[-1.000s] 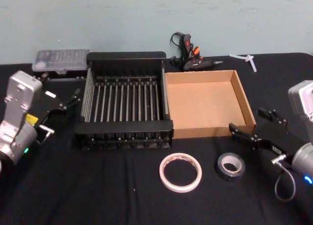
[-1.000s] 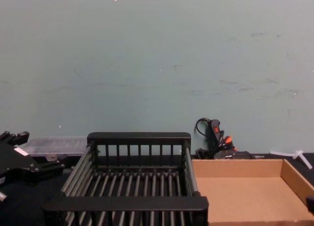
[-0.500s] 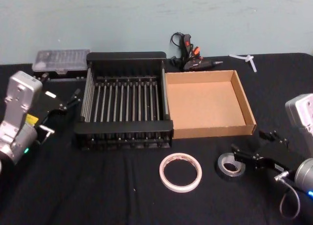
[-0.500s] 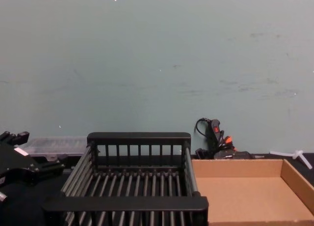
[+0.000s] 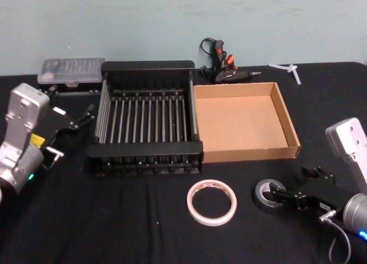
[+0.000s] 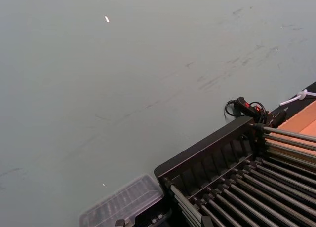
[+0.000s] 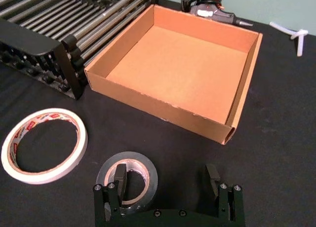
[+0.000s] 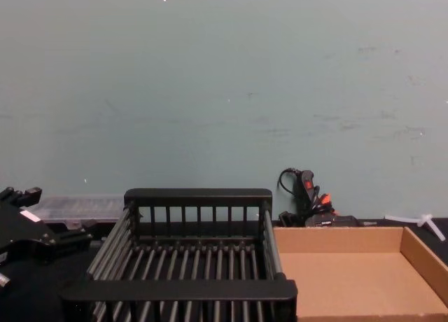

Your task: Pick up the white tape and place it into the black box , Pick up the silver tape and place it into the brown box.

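At lower right of the head view, the open right gripper [image 7: 168,187] straddles the silver tape's [image 7: 127,176] wall, one finger inside its core.

- We see the white tape [image 5: 211,202], a wide thin ring with red print inside, lying flat on the near side, in front of the gap between both boxes.
- We see the silver tape [image 7: 127,176], a small thick dark grey roll, flat just right of the white ring.
- The black box [image 5: 145,117], a slatted crate, sits empty at far left.
- The brown box [image 5: 243,122], a shallow cardboard tray, sits empty, touching its right side.
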`<state>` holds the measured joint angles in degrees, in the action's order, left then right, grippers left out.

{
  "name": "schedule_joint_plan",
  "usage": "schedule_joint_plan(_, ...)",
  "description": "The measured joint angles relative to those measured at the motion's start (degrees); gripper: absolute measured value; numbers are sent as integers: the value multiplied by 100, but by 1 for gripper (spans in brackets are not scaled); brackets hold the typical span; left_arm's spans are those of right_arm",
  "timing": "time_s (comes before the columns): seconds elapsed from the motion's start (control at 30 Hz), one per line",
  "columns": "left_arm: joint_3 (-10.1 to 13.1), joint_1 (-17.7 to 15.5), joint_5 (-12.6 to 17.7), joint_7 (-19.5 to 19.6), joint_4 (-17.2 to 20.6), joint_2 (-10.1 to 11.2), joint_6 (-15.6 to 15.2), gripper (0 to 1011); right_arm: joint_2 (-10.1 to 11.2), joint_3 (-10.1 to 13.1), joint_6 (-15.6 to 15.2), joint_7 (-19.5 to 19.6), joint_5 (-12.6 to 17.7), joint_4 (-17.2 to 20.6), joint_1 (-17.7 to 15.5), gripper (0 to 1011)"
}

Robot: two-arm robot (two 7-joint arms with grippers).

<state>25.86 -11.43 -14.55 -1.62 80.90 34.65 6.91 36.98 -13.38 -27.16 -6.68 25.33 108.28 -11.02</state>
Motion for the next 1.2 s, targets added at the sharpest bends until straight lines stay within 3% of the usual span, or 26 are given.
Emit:
schedule_joint_plan(0.43, 0, 0, 0, 0, 0, 0, 0, 1001, -164, -18, -247, -132, -172, -169, 142, 1002)
schedule_joint_plan(1.2, 0, 0, 0, 0, 0, 0, 0, 1001, -366, -18, -334, -306, -406, -402, 293, 1002)
